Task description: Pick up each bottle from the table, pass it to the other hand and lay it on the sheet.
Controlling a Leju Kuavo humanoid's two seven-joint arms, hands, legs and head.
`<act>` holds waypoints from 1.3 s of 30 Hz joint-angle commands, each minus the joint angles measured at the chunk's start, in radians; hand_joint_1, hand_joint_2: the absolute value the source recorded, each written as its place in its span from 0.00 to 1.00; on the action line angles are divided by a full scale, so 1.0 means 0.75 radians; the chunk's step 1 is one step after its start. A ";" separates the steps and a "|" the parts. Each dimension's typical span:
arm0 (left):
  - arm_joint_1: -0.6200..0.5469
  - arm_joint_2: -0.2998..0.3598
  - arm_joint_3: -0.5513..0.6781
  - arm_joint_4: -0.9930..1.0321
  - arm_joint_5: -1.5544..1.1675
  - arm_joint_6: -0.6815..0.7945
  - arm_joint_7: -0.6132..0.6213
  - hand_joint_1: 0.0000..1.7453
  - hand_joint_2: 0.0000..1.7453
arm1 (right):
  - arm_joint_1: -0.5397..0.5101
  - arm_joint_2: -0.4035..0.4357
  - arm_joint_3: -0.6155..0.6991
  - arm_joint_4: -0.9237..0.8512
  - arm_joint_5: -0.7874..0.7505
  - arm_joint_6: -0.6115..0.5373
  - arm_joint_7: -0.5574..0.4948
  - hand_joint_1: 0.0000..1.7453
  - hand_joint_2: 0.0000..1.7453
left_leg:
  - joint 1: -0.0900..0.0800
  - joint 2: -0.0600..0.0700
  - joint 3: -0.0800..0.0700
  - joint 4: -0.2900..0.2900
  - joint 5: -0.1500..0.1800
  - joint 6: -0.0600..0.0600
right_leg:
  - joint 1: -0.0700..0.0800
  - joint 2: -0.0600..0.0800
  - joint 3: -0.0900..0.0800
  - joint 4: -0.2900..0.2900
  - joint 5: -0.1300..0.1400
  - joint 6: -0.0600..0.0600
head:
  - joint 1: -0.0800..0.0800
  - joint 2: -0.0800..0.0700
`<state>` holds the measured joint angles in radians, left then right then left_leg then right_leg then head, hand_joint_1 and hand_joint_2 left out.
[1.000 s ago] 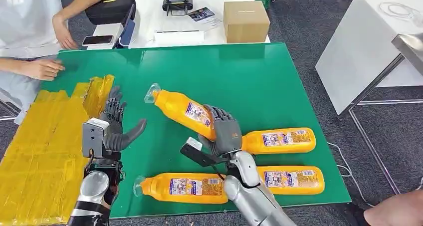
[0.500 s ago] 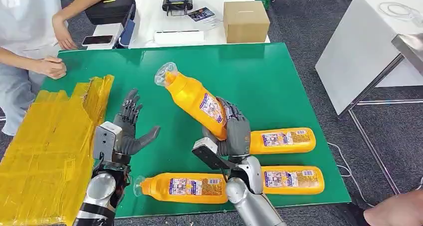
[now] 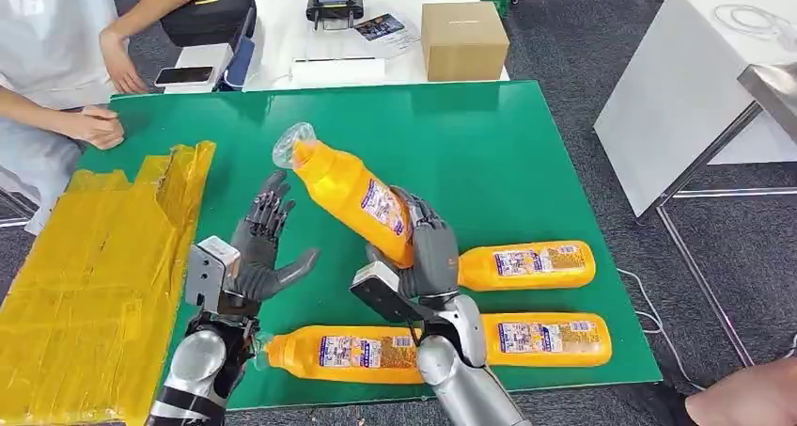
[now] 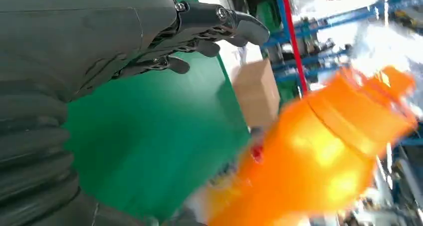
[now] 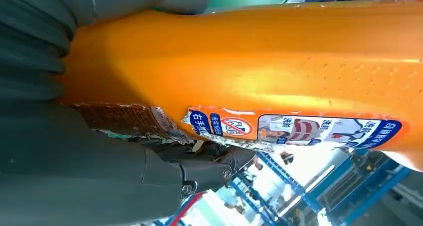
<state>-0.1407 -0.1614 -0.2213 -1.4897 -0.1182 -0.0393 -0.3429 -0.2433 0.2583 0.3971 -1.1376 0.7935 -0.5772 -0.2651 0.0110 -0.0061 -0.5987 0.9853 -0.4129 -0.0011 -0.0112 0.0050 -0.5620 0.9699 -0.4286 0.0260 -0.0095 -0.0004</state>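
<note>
The right hand (image 3: 428,252) grips 1 orange bottle (image 3: 352,198) by its lower end, fingers wrapped round the body, and holds it tilted above the green table (image 3: 489,153) with its clear cap (image 3: 293,144) pointing up and toward the left; the right wrist view shows the grey fingers (image 5: 199,168) closed against the bottle's label; the left hand (image 3: 263,252) is raised just beside the bottle, palm toward it, fingers spread wide and holding nothing; 3 more orange bottles lie on the table: 1 just right of the right hand (image 3: 531,264), 2 along the near edge (image 3: 343,353) (image 3: 550,339); the yellow sheet (image 3: 85,276) covers the table's left side; a person's hand (image 3: 94,125) rests on the far left corner.
</note>
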 commanded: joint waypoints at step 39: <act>-0.094 0.037 -0.028 0.064 0.341 -0.177 0.005 0.00 1.00 | -0.106 0.052 0.340 0.278 0.062 0.020 -0.078 1.00 1.00 | 0.001 0.000 0.005 -0.001 -0.002 0.000 | 0.001 -0.002 0.005 -0.001 -0.002 -0.001 | 0.000 0.000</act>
<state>-0.1495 -0.1549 -0.2331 -1.4858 0.1190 -0.1568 -0.3464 -0.2870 0.3094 0.6016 -1.0151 0.8431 -0.5653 -0.3090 0.0110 -0.0059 -0.5987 0.9852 -0.4129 -0.0012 -0.0112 0.0051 -0.5623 0.9699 -0.4287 0.0260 -0.0095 -0.0004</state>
